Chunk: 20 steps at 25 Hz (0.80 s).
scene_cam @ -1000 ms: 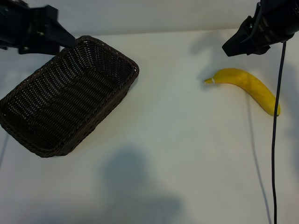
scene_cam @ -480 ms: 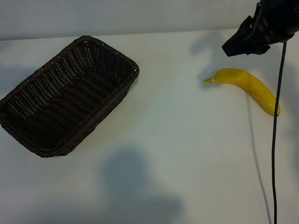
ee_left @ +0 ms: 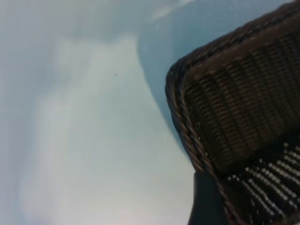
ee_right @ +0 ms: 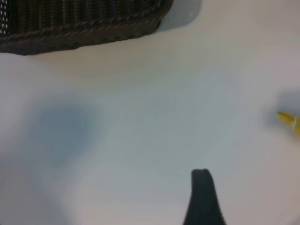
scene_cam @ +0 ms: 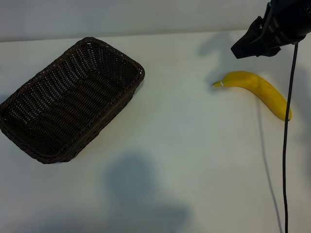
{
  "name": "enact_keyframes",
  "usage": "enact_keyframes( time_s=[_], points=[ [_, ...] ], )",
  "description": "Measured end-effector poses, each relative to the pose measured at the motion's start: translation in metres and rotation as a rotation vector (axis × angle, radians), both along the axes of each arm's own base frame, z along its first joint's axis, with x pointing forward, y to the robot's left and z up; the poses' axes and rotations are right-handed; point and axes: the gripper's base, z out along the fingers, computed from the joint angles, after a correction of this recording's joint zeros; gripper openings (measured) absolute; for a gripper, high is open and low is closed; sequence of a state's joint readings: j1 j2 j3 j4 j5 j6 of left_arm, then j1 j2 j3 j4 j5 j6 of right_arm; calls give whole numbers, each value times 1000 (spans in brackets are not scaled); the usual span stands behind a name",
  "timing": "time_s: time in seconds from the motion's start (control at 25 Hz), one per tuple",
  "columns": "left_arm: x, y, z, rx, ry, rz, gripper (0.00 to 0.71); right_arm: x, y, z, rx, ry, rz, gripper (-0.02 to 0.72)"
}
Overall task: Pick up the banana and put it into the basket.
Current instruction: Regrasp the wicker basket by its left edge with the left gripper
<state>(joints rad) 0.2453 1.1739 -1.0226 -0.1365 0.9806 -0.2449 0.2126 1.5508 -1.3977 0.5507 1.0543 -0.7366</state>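
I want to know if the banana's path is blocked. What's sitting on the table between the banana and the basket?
Nothing. In the exterior view, only bare white table lies between the banana and the basket.

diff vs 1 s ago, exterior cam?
The left arm, which hung over the basket's far corner, has pulled out of the exterior view. Nothing was grasped or released. The right gripper stays open above the banana; basket and banana haven't moved.

A bare robot test bench, lab-like: a plain white table (scene_cam: 184, 160) fills the exterior view, with a black robot arm (scene_cam: 272, 29) at two o'clock and its black cable (scene_cam: 285, 145) trailing toward five o'clock. No household furnishings mark it as a home.
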Motion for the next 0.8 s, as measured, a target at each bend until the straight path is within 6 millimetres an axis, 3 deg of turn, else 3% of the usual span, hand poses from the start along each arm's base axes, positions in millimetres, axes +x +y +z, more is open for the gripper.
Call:
enact_keyframes(
  time_s=[0.28,0.8],
  points=[
    [23,1,-56,-105,98,53,496,0,0,0,0,1,-1,503],
    [55,0,-104,-237,197,95,496,0,0,0,1,-1,-2,503]
  ],
)
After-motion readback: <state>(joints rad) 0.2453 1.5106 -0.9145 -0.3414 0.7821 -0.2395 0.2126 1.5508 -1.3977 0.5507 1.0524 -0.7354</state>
